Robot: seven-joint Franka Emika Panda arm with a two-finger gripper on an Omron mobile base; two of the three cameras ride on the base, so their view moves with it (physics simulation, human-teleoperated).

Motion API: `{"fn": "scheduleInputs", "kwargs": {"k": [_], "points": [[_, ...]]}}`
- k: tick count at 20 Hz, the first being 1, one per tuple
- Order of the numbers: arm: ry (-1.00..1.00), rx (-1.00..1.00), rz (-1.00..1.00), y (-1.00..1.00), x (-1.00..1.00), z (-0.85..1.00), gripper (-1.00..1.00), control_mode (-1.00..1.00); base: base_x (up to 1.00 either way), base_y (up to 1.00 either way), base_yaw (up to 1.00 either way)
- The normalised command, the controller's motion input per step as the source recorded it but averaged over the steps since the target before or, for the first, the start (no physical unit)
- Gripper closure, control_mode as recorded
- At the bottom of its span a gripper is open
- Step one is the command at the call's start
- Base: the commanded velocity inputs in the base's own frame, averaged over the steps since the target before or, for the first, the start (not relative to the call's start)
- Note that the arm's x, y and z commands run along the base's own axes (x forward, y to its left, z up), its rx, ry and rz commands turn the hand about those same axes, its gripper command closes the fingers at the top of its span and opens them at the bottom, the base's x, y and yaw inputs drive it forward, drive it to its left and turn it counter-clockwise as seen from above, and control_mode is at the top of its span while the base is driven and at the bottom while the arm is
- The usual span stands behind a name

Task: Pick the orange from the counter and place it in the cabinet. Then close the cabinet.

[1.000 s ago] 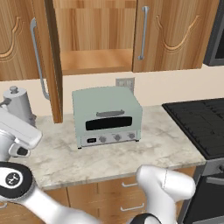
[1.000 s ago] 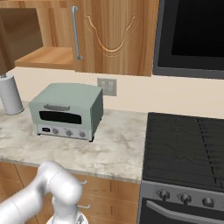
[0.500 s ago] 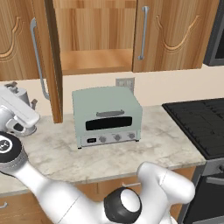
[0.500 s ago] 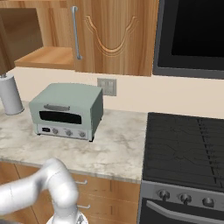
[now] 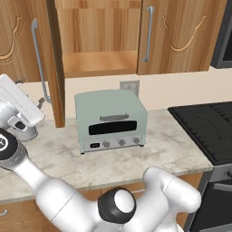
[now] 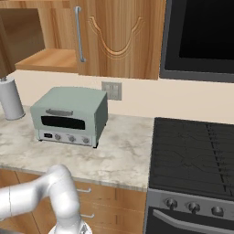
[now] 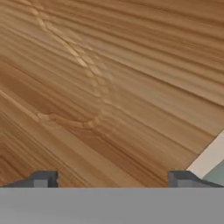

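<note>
Facing the cabinet, one door swung open over its wood shelf, carved panel close ahead of the fingers | worktop carrying toaster oven | fingers wide apart, nothing between | orange unseen.

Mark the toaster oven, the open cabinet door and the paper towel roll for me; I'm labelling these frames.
toaster oven [image 5: 110, 118]: left base view, on its dark glass door.
open cabinet door [image 5: 53, 68]: left base view, on its wooden edge.
paper towel roll [image 6: 11, 98]: right base view, on its white side.
</note>
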Motion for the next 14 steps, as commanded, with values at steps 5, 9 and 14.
{"fn": "scheduleInputs", "kwargs": {"k": [5,9,14], "points": [[-0.07,0.00,0.00,-0.93,-0.30,0.23,-1.00,-1.00,0.00,0.00,0.00],[-0.01,0.02,0.00,-1.00,-0.29,0.16,-1.00,-1.00,0.00,0.00,0.00],[0.00,0.04,0.00,-1.00,-0.12,0.09,-1.00,-1.00,0.00,0.00,0.00]]}}
